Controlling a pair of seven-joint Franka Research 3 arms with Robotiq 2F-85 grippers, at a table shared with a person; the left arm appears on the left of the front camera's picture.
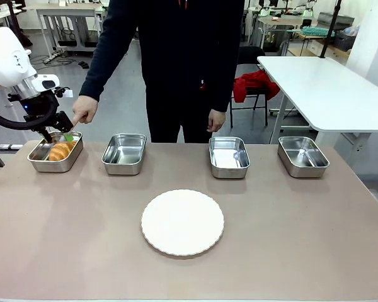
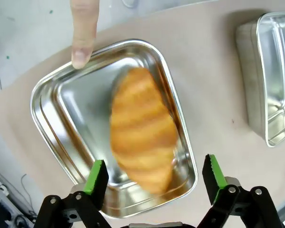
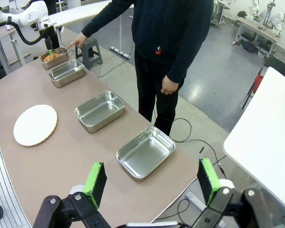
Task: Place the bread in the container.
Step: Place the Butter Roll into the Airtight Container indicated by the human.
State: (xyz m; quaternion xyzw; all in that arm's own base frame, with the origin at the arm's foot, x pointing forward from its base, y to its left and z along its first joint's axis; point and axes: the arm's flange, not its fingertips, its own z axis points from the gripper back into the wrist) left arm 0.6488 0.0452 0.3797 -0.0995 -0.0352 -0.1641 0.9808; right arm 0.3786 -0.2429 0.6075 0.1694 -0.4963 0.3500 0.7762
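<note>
Four steel pans stand in a row along the far side of the table, and the bread (image 2: 141,130) lies in the leftmost one, the container (image 2: 52,107), a little blurred in the left wrist view (perhaps just dropping or settling, though that is a guess). The left gripper (image 2: 154,175) hangs right above that pan with its green pads spread wide and nothing between them, which fits a release over the target. The person's hand (image 1: 84,112) rests a fingertip on the container's far rim, seemingly to mark which pan was meant. The right gripper (image 3: 152,180) waits high over the table's other end, jaws wide and empty, clear of the work. A white plate (image 1: 183,222) sits bare at the table's middle. By my reading the placing is all but done.
</note>
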